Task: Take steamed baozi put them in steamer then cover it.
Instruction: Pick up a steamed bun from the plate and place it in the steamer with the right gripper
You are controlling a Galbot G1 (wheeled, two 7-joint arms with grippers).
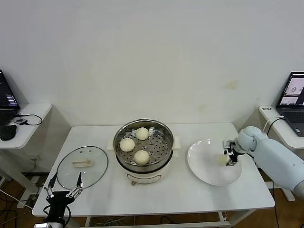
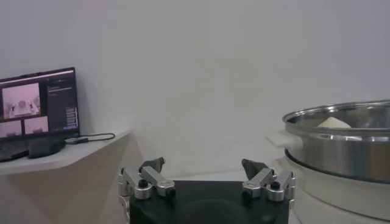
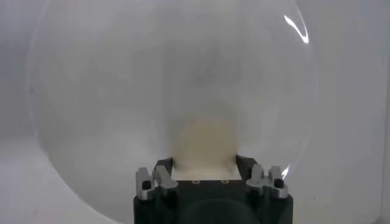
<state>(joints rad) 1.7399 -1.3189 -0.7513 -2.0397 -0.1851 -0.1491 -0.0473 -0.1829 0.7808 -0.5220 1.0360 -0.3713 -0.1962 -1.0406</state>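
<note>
Right wrist view: the right end effector (image 3: 204, 173) pinches the last baozi (image 3: 204, 143) on the plate (image 3: 91, 91); a soft bun may slip or deform on lifting.

Three baozi (image 1: 134, 144) in open steamer (image 1: 164, 130), fourth (image 1: 223, 158) outside.

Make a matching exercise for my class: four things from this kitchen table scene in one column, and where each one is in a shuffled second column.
Things:
1. glass lid
2. three buns
3. fourth bun
4. left gripper

Places:
A. on the white plate, between the right gripper's fingers
B. flat on the table, left of the steamer
C. at the table's front left corner, open
D. in the steamer tray

Pairs: 1-B, 2-D, 3-A, 4-C
</note>
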